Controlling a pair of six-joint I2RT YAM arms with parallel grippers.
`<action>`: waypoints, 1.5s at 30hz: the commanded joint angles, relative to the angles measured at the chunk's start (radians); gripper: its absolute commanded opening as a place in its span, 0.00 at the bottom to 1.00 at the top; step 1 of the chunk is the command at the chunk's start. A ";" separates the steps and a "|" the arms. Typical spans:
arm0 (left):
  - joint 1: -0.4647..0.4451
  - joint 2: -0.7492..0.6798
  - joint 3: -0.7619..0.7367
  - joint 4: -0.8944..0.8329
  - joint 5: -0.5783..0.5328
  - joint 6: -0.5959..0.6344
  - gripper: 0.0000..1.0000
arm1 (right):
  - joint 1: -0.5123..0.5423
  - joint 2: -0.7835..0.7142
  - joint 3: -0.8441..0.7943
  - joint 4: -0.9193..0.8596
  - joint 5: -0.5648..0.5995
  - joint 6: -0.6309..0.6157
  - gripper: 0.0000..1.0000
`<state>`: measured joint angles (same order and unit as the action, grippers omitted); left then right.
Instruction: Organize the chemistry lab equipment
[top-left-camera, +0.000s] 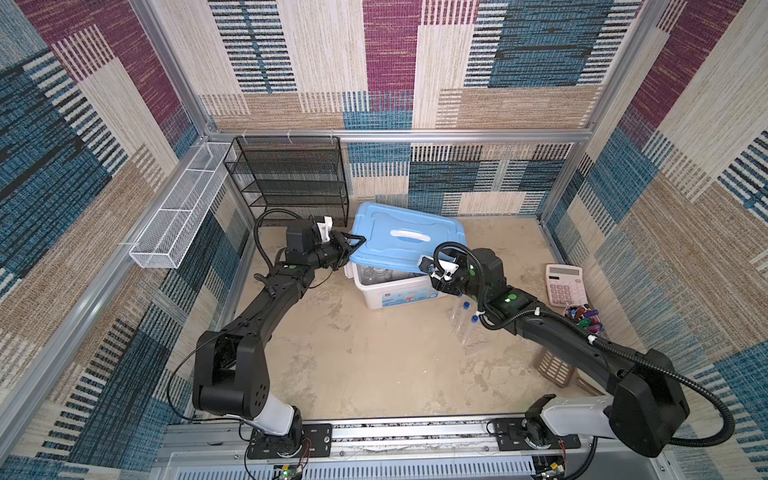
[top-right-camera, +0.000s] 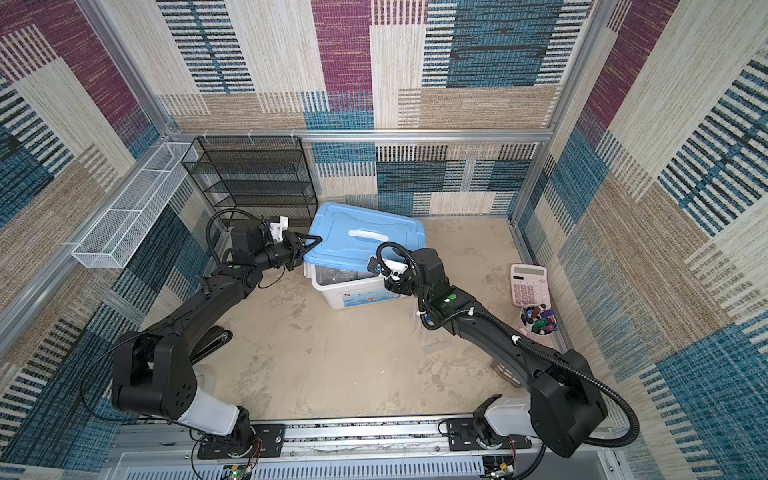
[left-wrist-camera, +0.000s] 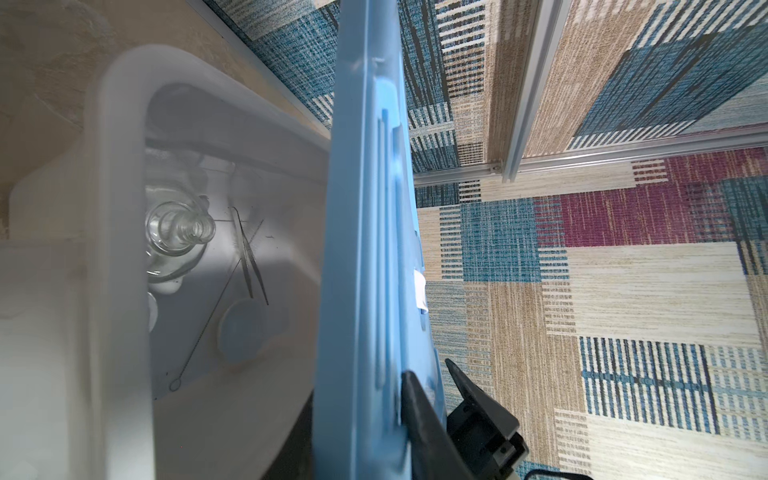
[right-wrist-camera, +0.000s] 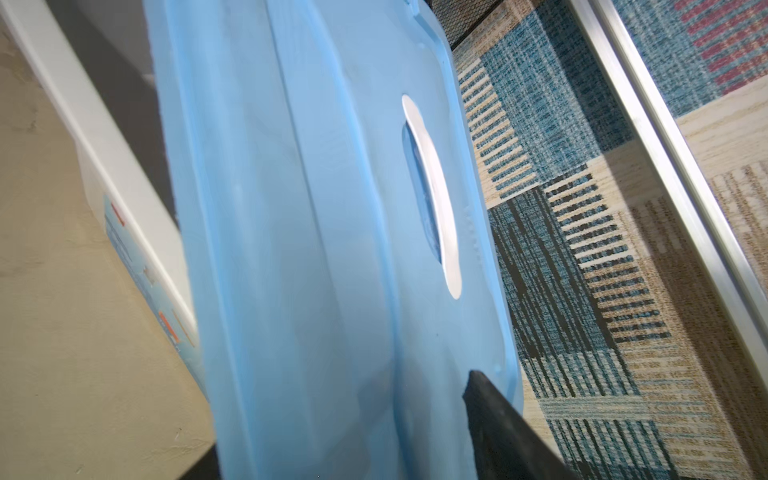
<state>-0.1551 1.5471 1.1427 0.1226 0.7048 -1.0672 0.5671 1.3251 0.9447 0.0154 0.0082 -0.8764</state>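
A blue lid (top-left-camera: 382, 249) lies tilted over a white bin (top-left-camera: 399, 297), raised at the near side so the inside shows. My left gripper (top-left-camera: 359, 243) is part open around the lid's left edge, and one finger (left-wrist-camera: 415, 399) presses its top face. My right gripper (top-left-camera: 426, 264) straddles the lid's near right corner with its jaws open; one finger (right-wrist-camera: 498, 415) hovers over the lid (right-wrist-camera: 311, 249) and the other is hidden beneath. Inside the bin I see a clear glass bottle (left-wrist-camera: 178, 228), metal tweezers (left-wrist-camera: 249, 257), a thin rod (left-wrist-camera: 208, 328) and a small round dish (left-wrist-camera: 241, 328). Three blue-capped tubes (top-left-camera: 467, 307) lie on the table beside the right arm.
A pink calculator (top-left-camera: 565, 284) and a pink cup of markers (top-left-camera: 584, 320) stand at the right wall. A brown perforated basket (top-left-camera: 555, 370) sits partly under the right arm. A black mesh shelf (top-left-camera: 291, 178) stands at the back left, with a white wire basket (top-left-camera: 178, 208) on the left wall.
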 joint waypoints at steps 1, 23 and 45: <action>-0.004 0.004 -0.002 0.050 -0.023 0.009 0.27 | -0.013 0.014 0.028 0.000 -0.076 0.068 0.71; -0.016 0.031 -0.057 0.156 -0.096 -0.064 0.25 | -0.101 0.040 0.067 -0.098 -0.211 0.173 0.82; -0.053 0.014 -0.108 0.221 -0.174 -0.113 0.23 | -0.170 0.035 0.051 -0.122 -0.227 0.226 0.83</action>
<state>-0.2028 1.5730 1.0424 0.3061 0.5694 -1.1847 0.4038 1.3602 0.9939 -0.1333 -0.2241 -0.6682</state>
